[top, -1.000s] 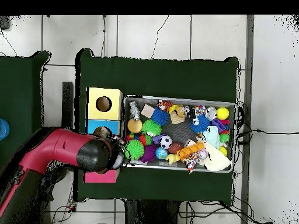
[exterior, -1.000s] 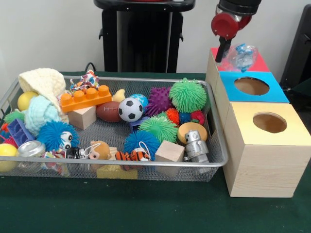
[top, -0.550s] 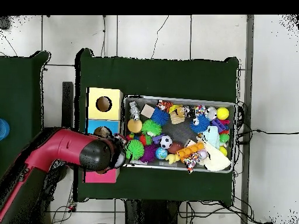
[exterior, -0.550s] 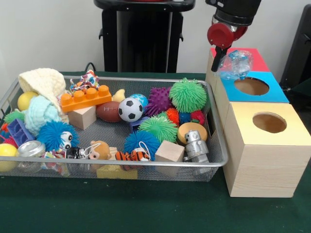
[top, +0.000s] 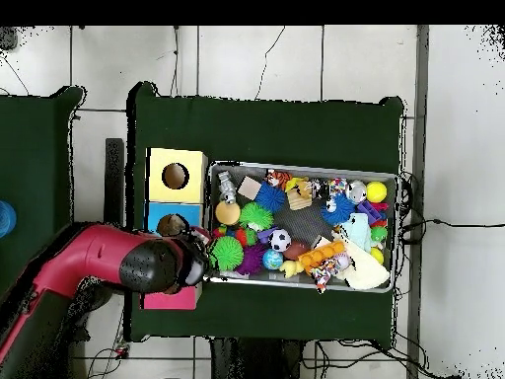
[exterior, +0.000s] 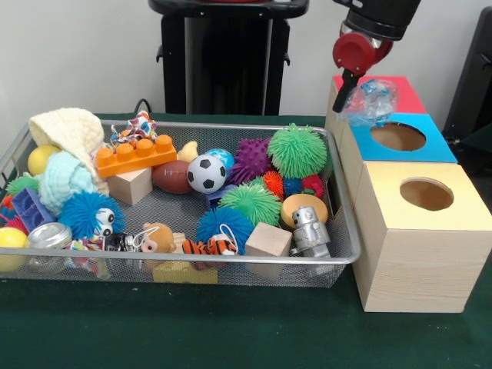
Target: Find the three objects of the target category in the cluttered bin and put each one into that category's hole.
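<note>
Your gripper [exterior: 361,83], closed on a crinkly clear-blue object [exterior: 373,98], hangs over the seam between the red box [exterior: 407,94] and blue box [exterior: 442,148], so the blue hole [exterior: 397,136] lies just toward the camera from it.

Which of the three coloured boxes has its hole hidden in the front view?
The red box, farthest back: the clear crinkly object covers its top, while the blue box and yellow box show open holes.

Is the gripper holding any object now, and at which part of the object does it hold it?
The gripper appears to hold a clear crinkled plastic object at its left edge, above the red box. The exact contact cannot be told.
</note>
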Tool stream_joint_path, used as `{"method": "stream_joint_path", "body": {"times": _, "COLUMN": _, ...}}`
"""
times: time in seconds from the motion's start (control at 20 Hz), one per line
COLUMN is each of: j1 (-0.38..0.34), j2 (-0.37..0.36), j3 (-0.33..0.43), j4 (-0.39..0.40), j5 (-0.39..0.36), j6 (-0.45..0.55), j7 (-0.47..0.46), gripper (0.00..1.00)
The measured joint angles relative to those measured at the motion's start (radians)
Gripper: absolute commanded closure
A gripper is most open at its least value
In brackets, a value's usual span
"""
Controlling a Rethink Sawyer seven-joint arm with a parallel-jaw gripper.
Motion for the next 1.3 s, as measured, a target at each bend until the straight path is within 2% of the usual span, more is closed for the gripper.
{"method": "stream_joint_path", "body": {"times": 0.35, "j1": 0.013, "j2": 0.031, "j3": -0.032, "j4": 0.0, "j5": 0.0, "j6": 0.0, "j7": 0.045, "gripper": 1.0}}
{"method": "stream_joint_path", "body": {"times": 0.95, "j1": 0.012, "j2": 0.064, "j3": -0.063, "j4": -0.029, "j5": 0.0, "j6": 0.0, "j7": 0.25, "gripper": 1.0}}
{"method": "stream_joint_path", "body": {"times": 1.3, "j1": 0.012, "j2": 0.069, "j3": -0.068, "j4": -0.043, "j5": 0.0, "j6": 0.0, "j7": 0.32, "gripper": 1.0}}
